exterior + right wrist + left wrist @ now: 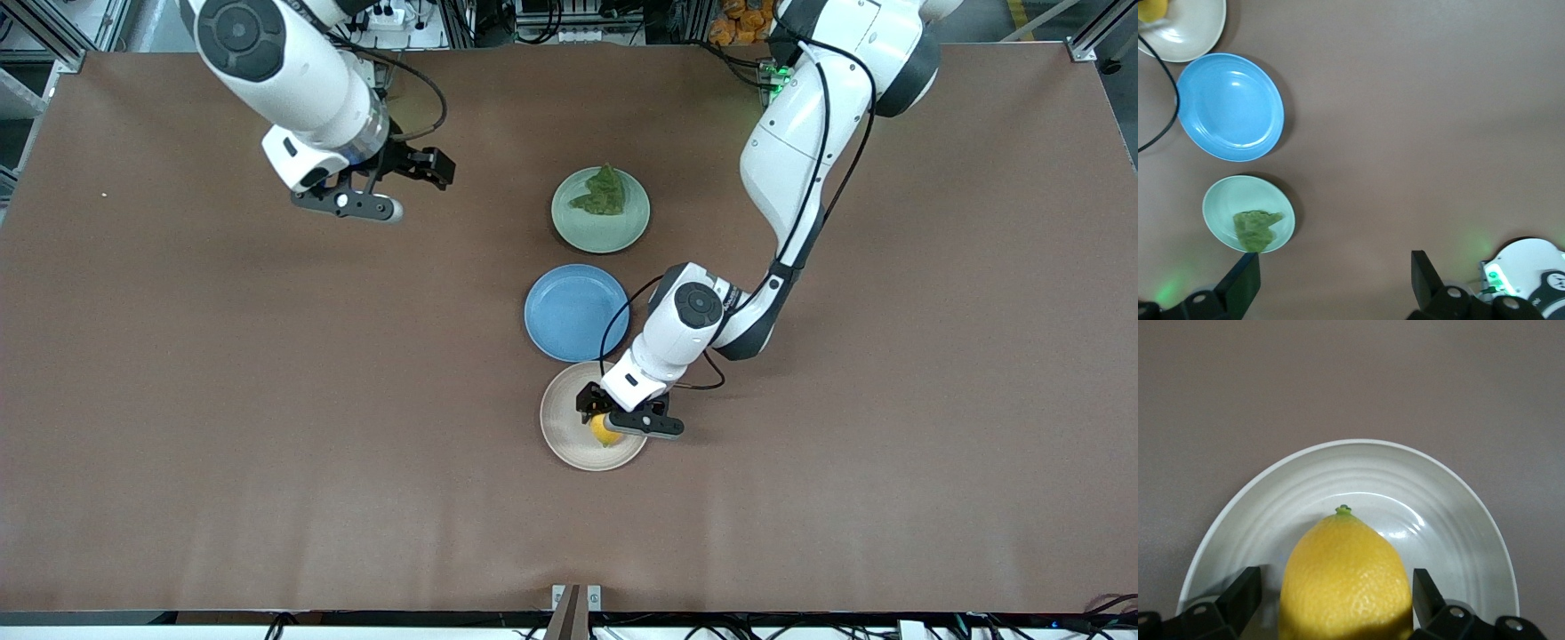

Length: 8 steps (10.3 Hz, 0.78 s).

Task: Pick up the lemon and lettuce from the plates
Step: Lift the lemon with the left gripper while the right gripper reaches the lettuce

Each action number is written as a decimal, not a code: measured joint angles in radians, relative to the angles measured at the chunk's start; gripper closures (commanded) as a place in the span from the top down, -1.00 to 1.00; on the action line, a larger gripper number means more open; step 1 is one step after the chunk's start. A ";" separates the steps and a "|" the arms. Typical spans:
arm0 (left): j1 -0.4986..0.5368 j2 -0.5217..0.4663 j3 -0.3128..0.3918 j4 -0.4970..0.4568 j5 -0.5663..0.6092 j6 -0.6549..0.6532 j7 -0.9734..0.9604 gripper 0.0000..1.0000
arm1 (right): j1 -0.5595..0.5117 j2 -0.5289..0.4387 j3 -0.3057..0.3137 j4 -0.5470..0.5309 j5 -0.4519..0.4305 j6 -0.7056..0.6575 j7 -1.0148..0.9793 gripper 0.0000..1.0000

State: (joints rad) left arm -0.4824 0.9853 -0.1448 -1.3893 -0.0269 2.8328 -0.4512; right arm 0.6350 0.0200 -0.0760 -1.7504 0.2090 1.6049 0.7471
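Observation:
The yellow lemon (605, 433) (1346, 580) lies on the beige-cream plate (560, 418) (1358, 453), the plate nearest the front camera. My left gripper (620, 418) (1335, 583) is down at this plate, open, with one finger on each side of the lemon; one finger stands very close to its skin. The dark green lettuce (605, 194) (1255, 230) rests on the mint green plate (613, 236) (1218, 200), farthest from the camera. Up in the air, my right gripper (400, 187) (1336, 273) hangs open and empty over bare table, beside the mint plate toward the right arm's end.
An empty blue plate (573, 311) (1231, 107) sits between the two other plates, close to both. The left arm's black cable loops over the blue plate's edge. Brown table spreads wide toward both ends.

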 measured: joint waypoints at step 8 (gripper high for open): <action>0.000 0.013 0.001 0.000 -0.004 0.054 -0.001 0.28 | 0.239 0.040 0.000 -0.151 0.001 0.271 0.254 1.00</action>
State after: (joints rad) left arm -0.4822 0.9987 -0.1434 -1.3892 -0.0308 2.8865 -0.4524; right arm 0.8739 0.0598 -0.0757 -1.9015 0.2098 1.8756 1.0008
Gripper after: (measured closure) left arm 0.216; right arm 0.000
